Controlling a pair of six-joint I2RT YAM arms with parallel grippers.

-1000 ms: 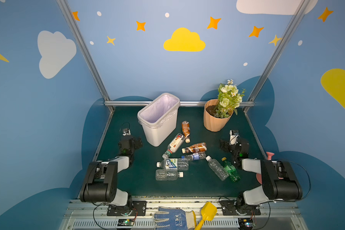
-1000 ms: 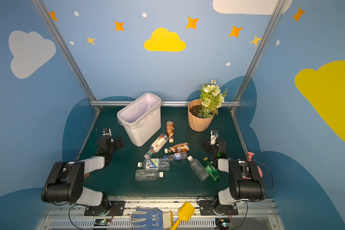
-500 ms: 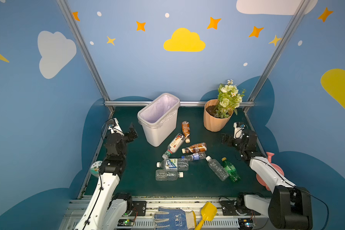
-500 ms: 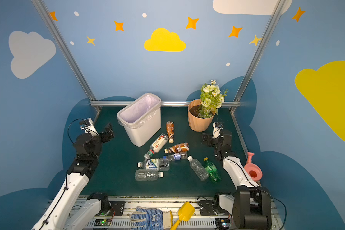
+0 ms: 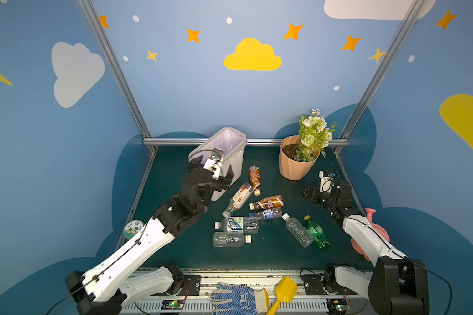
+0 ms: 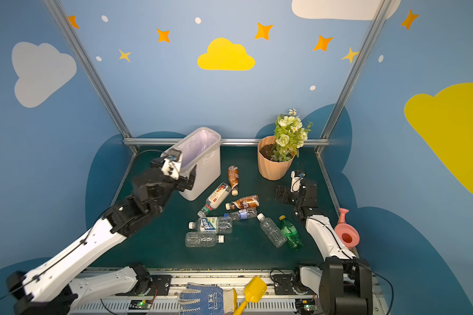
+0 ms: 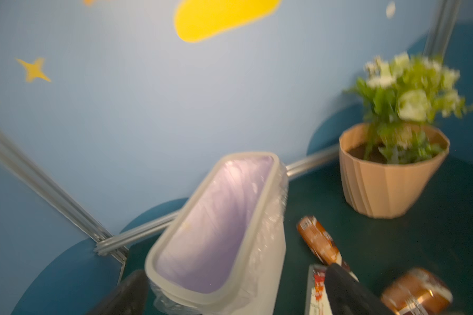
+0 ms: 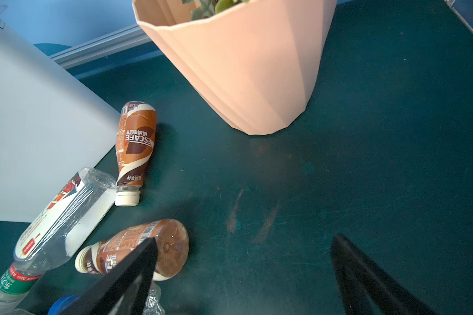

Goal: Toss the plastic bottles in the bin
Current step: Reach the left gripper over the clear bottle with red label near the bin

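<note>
both top views. left gripper (image 5: 213, 170): jaws wide apart, empty, hanging before the near end of the bin (image 5: 236, 163), which stands at centre frame near the back rail. right gripper (image 5: 310, 194): jaws apart, empty, low over the mat (image 5: 271, 253) at right of centre, just below the flowerpot (image 5: 292, 169). the plastic bottles (image 5: 268, 202), eight, lie on their sides on the mat at lower centre, between the two arms. right wrist view: one finger (image 8: 131, 270) overlaps a brown-labelled bottle (image 8: 172, 245).
</note>
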